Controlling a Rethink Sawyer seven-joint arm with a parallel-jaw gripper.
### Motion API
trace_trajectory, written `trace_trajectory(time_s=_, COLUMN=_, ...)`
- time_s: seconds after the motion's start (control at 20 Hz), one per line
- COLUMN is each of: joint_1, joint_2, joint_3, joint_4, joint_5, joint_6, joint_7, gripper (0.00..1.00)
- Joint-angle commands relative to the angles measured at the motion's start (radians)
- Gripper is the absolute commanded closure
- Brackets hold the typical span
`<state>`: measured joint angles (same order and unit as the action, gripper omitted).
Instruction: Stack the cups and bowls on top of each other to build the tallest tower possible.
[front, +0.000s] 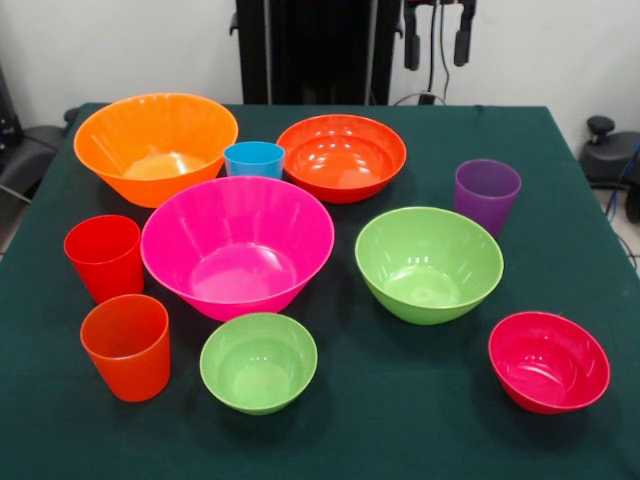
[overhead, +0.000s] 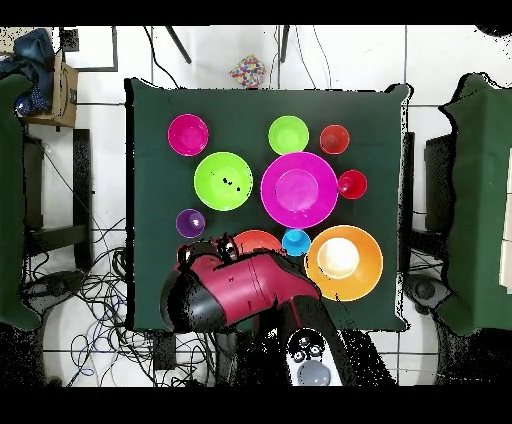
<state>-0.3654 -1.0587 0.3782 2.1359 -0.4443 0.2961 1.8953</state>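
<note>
Nothing stacked yet; all ten pcs sit separately, mouths up, on the green tabletop (front: 560, 250).

Layout, front view:
- Large orange bowl (front: 155, 145) far left; blue cup (front: 254, 159) just beside it; shallow red-orange bowl (front: 342, 156) far centre.
- Large pink bowl (front: 237, 245) centre; red cup (front: 104, 257) close at its left.
- Orange cup (front: 127, 345) near left; small lime bowl (front: 259, 361) near centre.
- Medium lime bowl (front: 429, 263) right of centre; purple cup (front: 487, 194) beyond it; small crimson bowl (front: 549, 361) near right.

Arm: drawn back. Gripper (front: 436, 40) shows only as dark tips at the top edge of the front view; in the overhead view the red arm body (overhead: 240, 290) overlies the red-orange bowl's side. Jaws: open.

Handling (judgement):
- Thin glossy plastic, so prob. very light, stiff, slick, not fragile. Will skid or tip if nudged.
- Bowls: too wide to span; pinch the rim wall, one jaw inside, one outside. Expect the big ones to swing in the grip.
- Cups: tapered, narrow enough to clamp across the body nr the rim, or by a rim pinch.
- Pink bowl, red cup, blue cup crowd together: little clearance there.
- Nesting gives low height; inverting pcs would add more but looks wobbly.
</note>
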Motion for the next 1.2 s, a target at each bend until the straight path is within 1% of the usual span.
trace_trajectory(time_s=0.05, joint_1=-0.033, joint_2=0.027, joint_3=0.046, joint_4=0.06, joint_5=-0.038, joint_6=0.069, joint_7=-0.039, gripper=0.0)
trace_trajectory(time_s=0.2, joint_1=-0.076, joint_2=0.021, joint_3=0.061, joint_4=0.087, joint_5=-0.063, joint_6=0.043, joint_7=-0.067, gripper=0.0)
trace_trajectory(time_s=0.45, joint_1=-0.122, joint_2=0.041, joint_3=0.058, joint_4=0.107, joint_5=-0.132, joint_6=-0.012, joint_7=-0.079, gripper=0.0)
trace_trajectory(time_s=0.65, joint_1=-0.168, joint_2=0.043, joint_3=0.073, joint_4=0.127, joint_5=-0.178, joint_6=-0.009, joint_7=-0.105, gripper=0.0)
trace_trajectory(time_s=0.95, joint_1=-0.248, joint_2=0.047, joint_3=0.105, joint_4=0.154, joint_5=-0.266, joint_6=0.032, joint_7=-0.169, gripper=0.0)
trace_trajectory(time_s=1.2, joint_1=-0.315, joint_2=0.073, joint_3=0.145, joint_4=0.17, joint_5=-0.336, joint_6=0.044, joint_7=-0.199, gripper=0.0)
